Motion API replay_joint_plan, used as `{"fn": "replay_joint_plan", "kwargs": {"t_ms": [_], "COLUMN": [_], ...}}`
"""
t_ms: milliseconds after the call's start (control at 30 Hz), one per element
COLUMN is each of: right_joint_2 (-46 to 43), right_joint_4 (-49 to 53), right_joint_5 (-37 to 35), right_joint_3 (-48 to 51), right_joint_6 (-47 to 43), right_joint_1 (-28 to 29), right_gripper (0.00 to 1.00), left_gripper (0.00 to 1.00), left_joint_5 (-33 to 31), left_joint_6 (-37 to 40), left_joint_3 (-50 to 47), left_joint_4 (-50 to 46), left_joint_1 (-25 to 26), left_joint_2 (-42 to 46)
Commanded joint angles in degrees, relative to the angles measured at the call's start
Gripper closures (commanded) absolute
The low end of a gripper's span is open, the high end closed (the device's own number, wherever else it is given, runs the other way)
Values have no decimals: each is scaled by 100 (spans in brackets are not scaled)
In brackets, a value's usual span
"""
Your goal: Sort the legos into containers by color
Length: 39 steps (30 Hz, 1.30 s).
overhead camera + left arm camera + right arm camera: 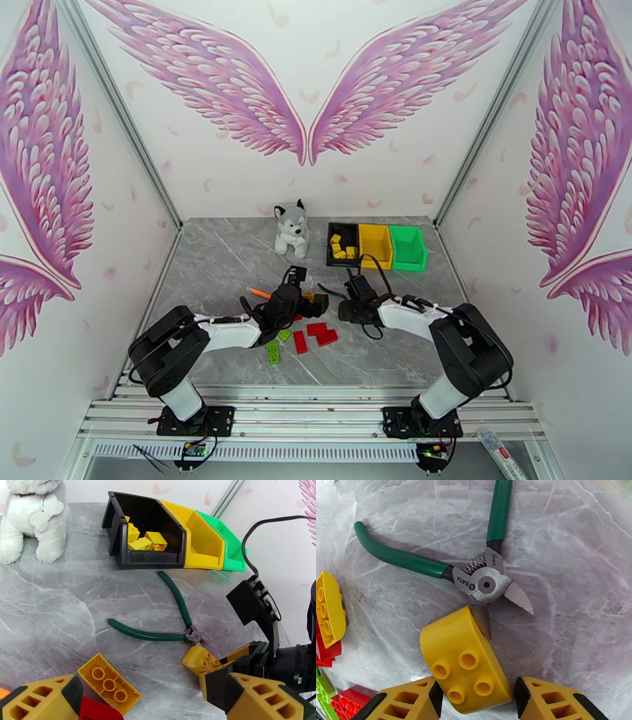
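Note:
A curved yellow lego lies studs-up on the table by the pliers' head, between the fingers of my right gripper. The jaws have closed onto its sides. In the left wrist view the same lego sits just beyond my left gripper, which is open and low over a flat yellow lego and a red one. Both grippers, left and right, meet mid-table. Red legos and green legos lie near them. The black bin holds yellow legos, beside the yellow bin and green bin.
Green-handled pliers lie open right behind the curved lego. A plush husky sits at the back left of the bins. An orange stick lies left of my left gripper. Walls close in the table on three sides.

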<state>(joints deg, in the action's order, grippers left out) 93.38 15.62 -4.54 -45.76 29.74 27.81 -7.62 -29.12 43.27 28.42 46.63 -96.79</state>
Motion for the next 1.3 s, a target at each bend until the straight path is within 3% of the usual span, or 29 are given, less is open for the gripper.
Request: {"fn": "replay_joint_plan", "kwargs": {"t_ms": [0, 100, 267, 567, 800, 1067, 1267], "right_joint_2": [388, 409, 411, -130, -561, 177, 1239], "right_joint_4": [-287, -316, -330, -410, -386, -489, -177], "right_joint_5": [79, 149, 288, 455, 67, -35, -98], "right_joint_3": [-82, -141, -196, -66, -340, -1556, -2968], "right_joint_6": [-116, -163, -170, 11, 87, 30, -41], "right_joint_1": [22, 60, 166, 245, 170, -255, -526], "right_gripper": [51, 59, 64, 67, 68, 68, 67], "left_gripper": [1, 1, 1, 1, 1, 1, 1], "left_joint_5": [-126, -126, -49, 294, 811, 522, 118], "left_joint_6": [20, 16, -53, -236, -268, 92, 350], "left_joint_3": [13, 53, 72, 50, 628, 1299, 1219], "left_joint_4": [-72, -92, -61, 120, 69, -694, -1112], "left_joint_1": [30, 13, -64, -389, -633, -781, -858], "left_joint_2": [-19, -82, -199, -344, -709, -682, -348]}}
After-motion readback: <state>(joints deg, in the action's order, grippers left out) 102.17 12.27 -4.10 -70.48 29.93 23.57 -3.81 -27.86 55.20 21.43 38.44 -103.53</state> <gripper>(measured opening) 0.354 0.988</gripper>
